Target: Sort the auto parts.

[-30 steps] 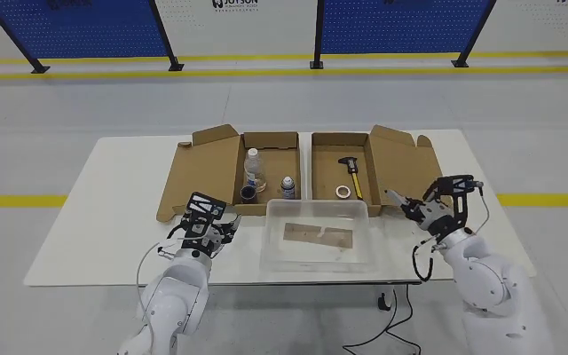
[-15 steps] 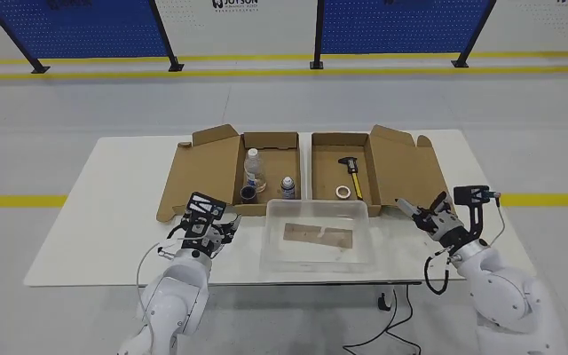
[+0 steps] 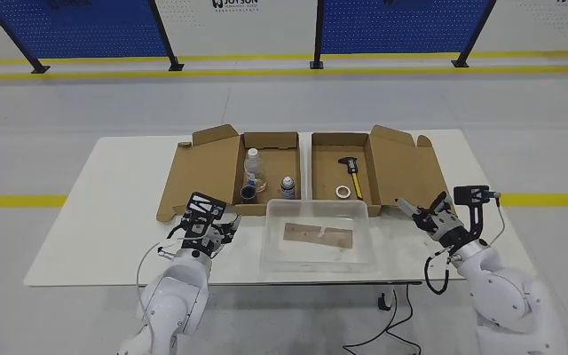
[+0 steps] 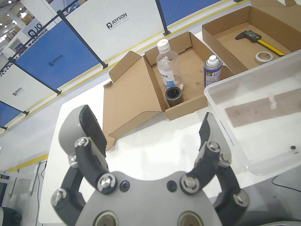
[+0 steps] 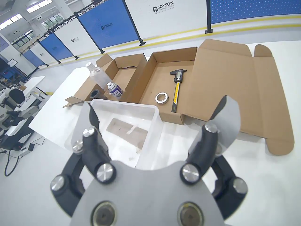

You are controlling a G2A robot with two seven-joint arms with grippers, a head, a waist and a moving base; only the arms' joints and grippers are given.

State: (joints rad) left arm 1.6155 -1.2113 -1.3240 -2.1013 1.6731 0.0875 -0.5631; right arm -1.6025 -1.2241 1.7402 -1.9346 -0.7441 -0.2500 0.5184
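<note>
The left hand (image 4: pixel 147 118) is held above the near part of the worktop (image 3: pixel 106 204), with its jaws spread wide and nothing gripped between them. It is placed just beside the clear plastic bin (image 3: pixel 315 202), on the bin's left, and in front of the folded-out flap of the left cardboard box (image 3: pixel 271 140). The right hand (image 5: pixel 158 104) is likewise held wide open and empty. It is seen on the far side of the bin, near the worktop's right edge, in front of the large flap of the right cardboard box (image 3: pixel 340 139).

All the parts are found inside the two boxes, beyond both hands and apart from them. In the left box a water bottle (image 3: pixel 254 167) is stood upright, and a short black cylinder (image 3: pixel 248 193) is set just in front of it, in the near corner closest to the left hand. A spray can (image 3: pixel 287 186) is stood upright near the box's other near corner, close behind the bin's far rim. In the right box a caliper (image 3: pixel 352 173) is laid flat with its yellow beam pointed toward the near wall. A metal ring (image 3: pixel 343 191) is laid just beside that beam, on the side toward the left box. A brownish strip is seen on the floor of the bin.
</note>
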